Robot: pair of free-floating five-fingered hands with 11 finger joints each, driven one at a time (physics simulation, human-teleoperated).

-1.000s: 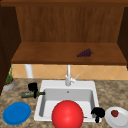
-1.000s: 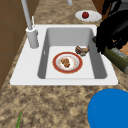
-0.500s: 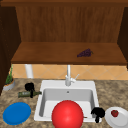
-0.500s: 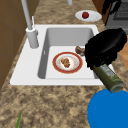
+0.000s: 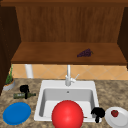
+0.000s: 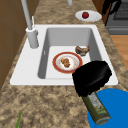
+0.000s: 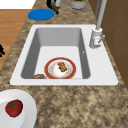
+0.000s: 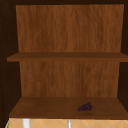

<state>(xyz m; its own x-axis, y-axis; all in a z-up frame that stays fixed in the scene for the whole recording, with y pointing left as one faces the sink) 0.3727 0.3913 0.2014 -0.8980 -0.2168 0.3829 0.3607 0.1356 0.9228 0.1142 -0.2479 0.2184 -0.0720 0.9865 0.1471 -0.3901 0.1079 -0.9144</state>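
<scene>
Left of the sink (image 5: 40, 105), the left hand (image 5: 24, 88) curls round a green bottle (image 5: 23, 95) held above the blue plate (image 5: 16, 113); whether the right hand (image 5: 98, 112), by the sink's right rim, is spread or closed, I cannot tell

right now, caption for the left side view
Left hand gripping a green bottle above the blue plate, beside the sink.

Centre frame, the sink (image 5: 41, 105) basin lies open with a plate (image 6: 67, 62) inside; the faucet (image 5: 68, 77) blocks its far rim. Lower left, a blue plate (image 5: 16, 113) and bottle (image 5: 23, 95) crowd the bench (image 5: 112, 92).
</scene>
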